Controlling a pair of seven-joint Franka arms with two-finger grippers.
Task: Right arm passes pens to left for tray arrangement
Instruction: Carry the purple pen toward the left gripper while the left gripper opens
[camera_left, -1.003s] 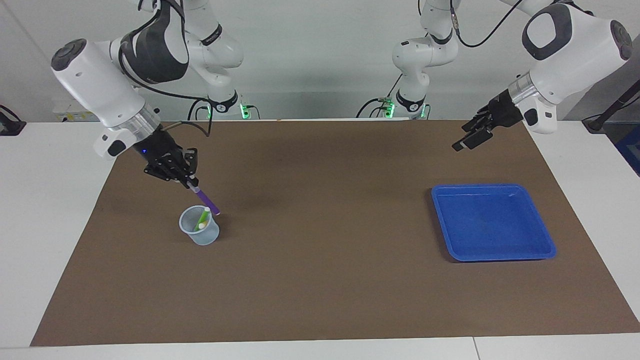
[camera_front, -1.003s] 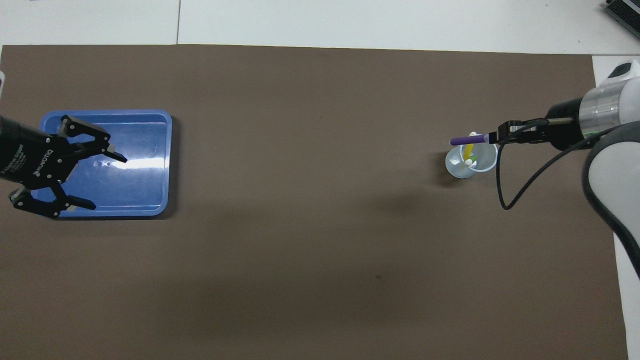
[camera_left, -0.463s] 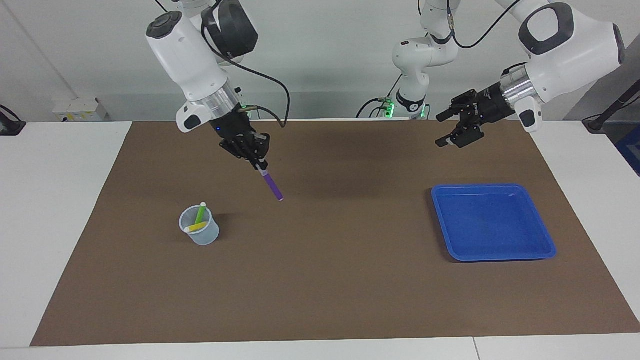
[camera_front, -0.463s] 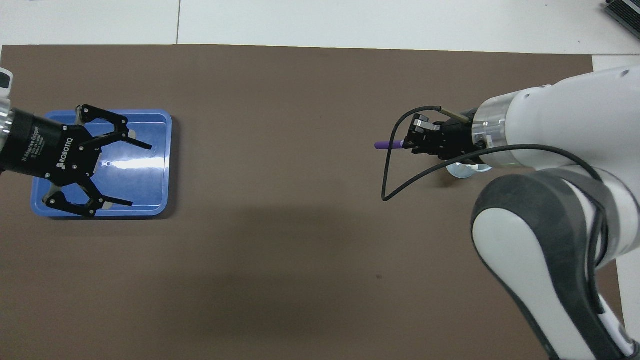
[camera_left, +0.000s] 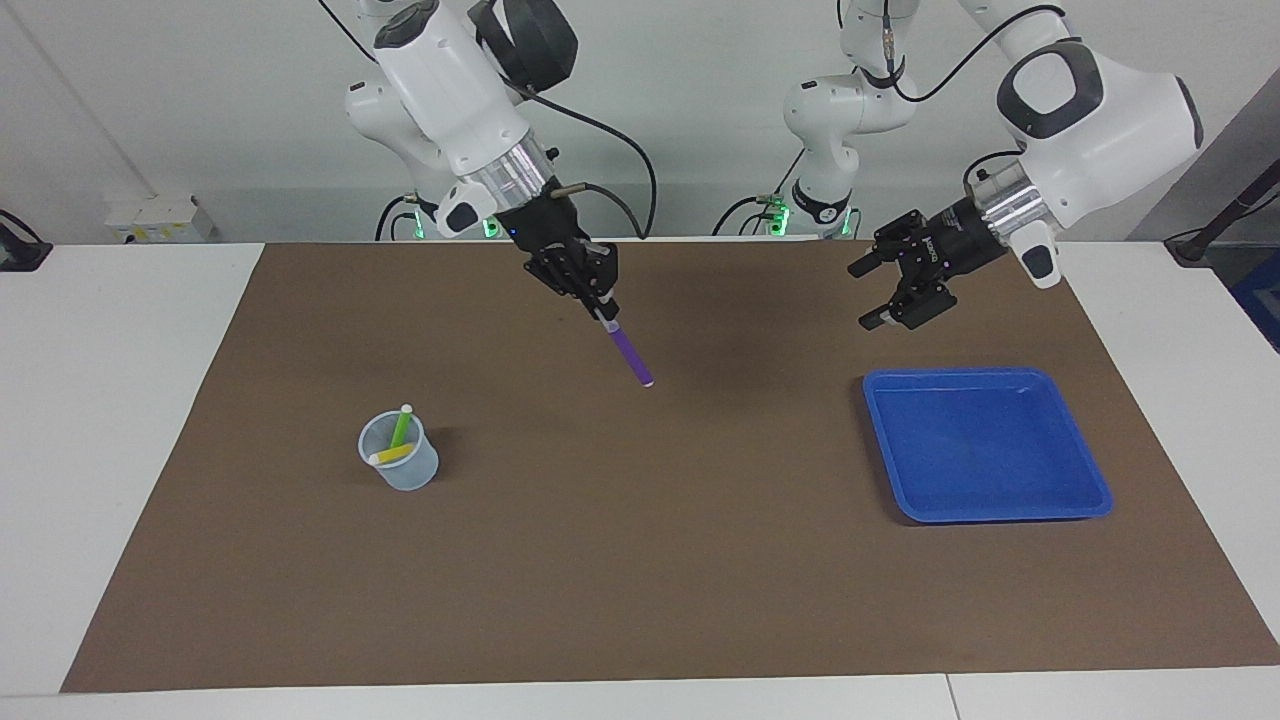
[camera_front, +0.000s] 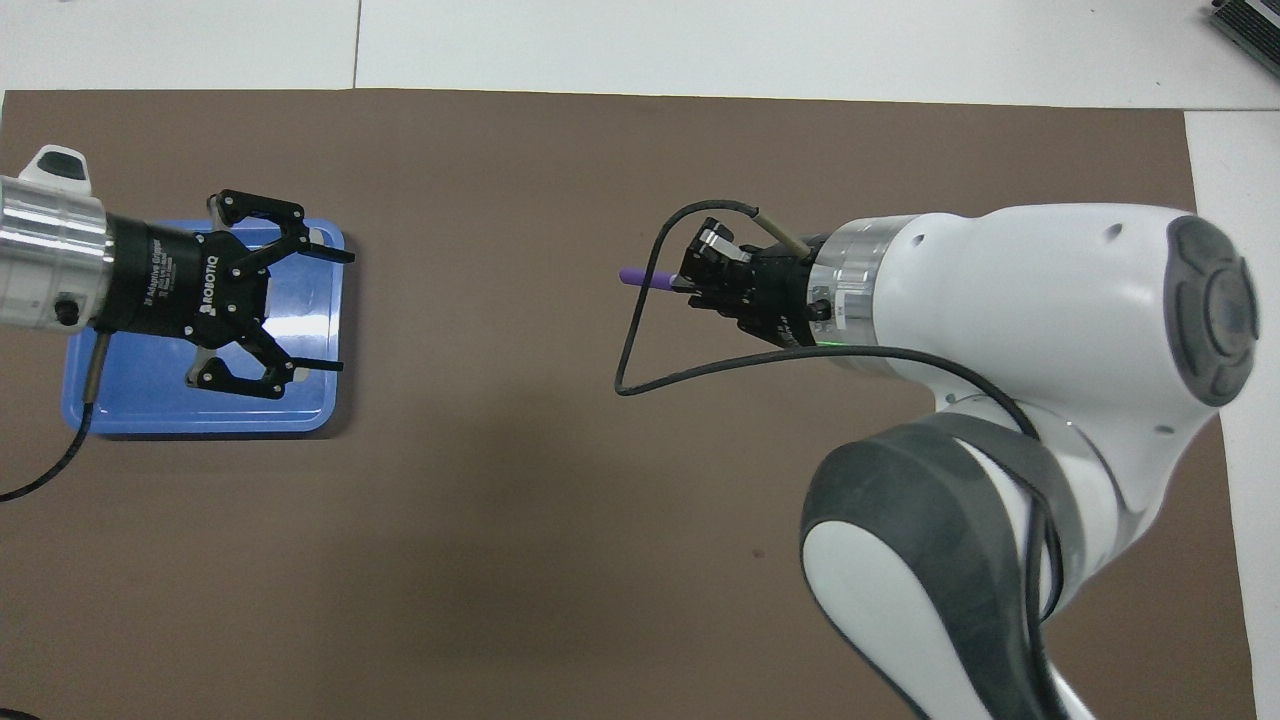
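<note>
– Which way does the purple pen (camera_left: 629, 354) point?

– Slanting down toward the frame's lower right in the facing view, its upper end clenched in the right pincer (camera_left: 598, 306) above mid-table.

– The containers?

– The cup (camera_left: 399, 452), lower left, holds the green pen (camera_left: 401, 427) and yellow pen (camera_left: 391, 455). The blue tray (camera_left: 985, 443) holds nothing.

– The other pincer?

– The left pincer (camera_left: 881, 290) hangs released near the tray's upper-left corner, with bare table (camera_left: 640, 560) between the arms.
</note>
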